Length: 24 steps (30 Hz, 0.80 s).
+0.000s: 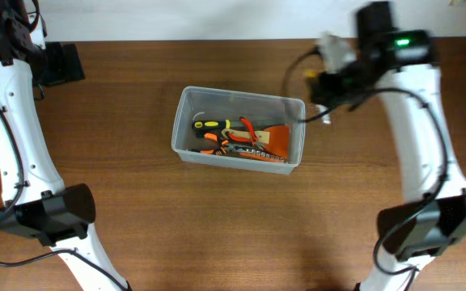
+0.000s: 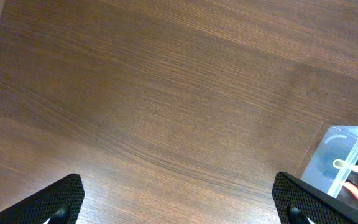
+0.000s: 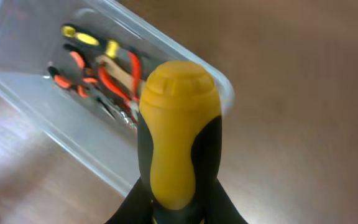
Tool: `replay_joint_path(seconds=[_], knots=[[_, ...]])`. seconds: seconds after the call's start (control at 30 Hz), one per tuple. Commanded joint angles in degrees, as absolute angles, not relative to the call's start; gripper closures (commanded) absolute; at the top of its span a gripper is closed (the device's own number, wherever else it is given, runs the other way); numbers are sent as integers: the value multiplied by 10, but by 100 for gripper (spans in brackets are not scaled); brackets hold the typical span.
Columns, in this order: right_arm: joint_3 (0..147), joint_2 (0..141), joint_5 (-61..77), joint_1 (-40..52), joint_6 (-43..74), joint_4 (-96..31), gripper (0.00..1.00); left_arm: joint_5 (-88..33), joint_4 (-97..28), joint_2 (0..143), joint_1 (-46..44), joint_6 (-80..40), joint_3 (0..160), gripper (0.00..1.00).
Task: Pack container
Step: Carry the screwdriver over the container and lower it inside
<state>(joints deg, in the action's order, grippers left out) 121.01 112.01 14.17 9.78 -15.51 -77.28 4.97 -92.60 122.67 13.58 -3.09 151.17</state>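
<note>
In the overhead view, the container [image 1: 181, 133] is seen standing near the middle of the brown wooden table [image 1: 233, 226], with its long sides running left to right. Several hand tools [image 1: 241, 137] with orange, red and yellow-and-black grips are laid inside it. The right pincer [image 1: 324, 97] is held just beside the container's far right corner, outside the rim, and its jaws cannot be made out from above. The left arm [image 1: 14, 105] is kept at the far left edge of the table, well apart from the container. In the left wrist view, the left pincer [image 2: 179, 205] is shown wide open: its black fingertips [image 2: 61, 199] are seen at the two lower corners of the picture, with only bare table between them. One corner of the container is caught at the lower right, apart from the fingers. In the right wrist view, the right pincer is shown closed on a yellow-and-black tool handle [image 3: 179, 137], which is clamped between the dark fingers [image 3: 132, 211] at the bottom edge, with its rounded yellow end turned to the camera. The container is seen behind the handle, at the upper left, with the tools lying blurred inside it.
</note>
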Motion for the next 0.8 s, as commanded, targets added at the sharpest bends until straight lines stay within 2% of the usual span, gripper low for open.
replay_joint_path(seconds=[0.0,0.23,0.5,0.77], knots=[[1218,1114,55,154,-200,-742,96,54,-927,1219,138,-39,1510,1],[1217,1152,43,211,-339,-678,96,54,-926,1219,138,-39,1510,1],[1217,1219,112,214,-567,-710,96,54,-926,1219,138,-39,1510,1],[1217,1289,112,212,-643,-711,91,54,-927,1219,138,-39,1510,1]])
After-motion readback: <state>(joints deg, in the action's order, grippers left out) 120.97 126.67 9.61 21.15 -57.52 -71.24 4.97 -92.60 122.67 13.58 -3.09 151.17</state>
